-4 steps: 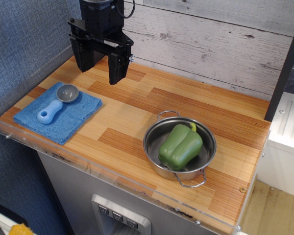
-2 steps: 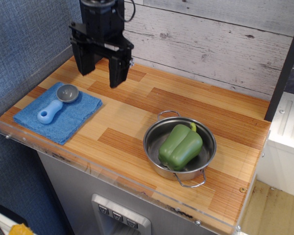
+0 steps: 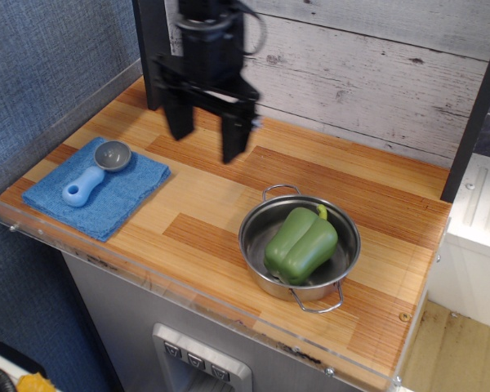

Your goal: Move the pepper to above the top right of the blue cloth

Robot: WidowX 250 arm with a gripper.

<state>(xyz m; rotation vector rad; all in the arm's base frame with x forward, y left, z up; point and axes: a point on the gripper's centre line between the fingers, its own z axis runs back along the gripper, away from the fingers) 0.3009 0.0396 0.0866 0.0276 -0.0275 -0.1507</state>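
Note:
The green pepper (image 3: 301, 243) lies inside the steel pot (image 3: 258, 222) at the right front of the wooden counter. The blue cloth (image 3: 114, 198) lies flat at the left front. My black gripper (image 3: 206, 147) hangs open and empty above the counter's back middle, to the right of the cloth and up-left of the pot. Its two fingers point down with a wide gap between them.
A grey scoop with a light-blue handle (image 3: 95, 172) rests on the cloth. A clear acrylic rim (image 3: 188, 298) runs along the counter's front and right edges. A white plank wall stands behind. Bare wood lies between the cloth and the pot.
My gripper has moved to the right, from above the cloth's far corner toward the middle of the counter. It stays open. The pepper, pot, cloth and scoop have not moved.

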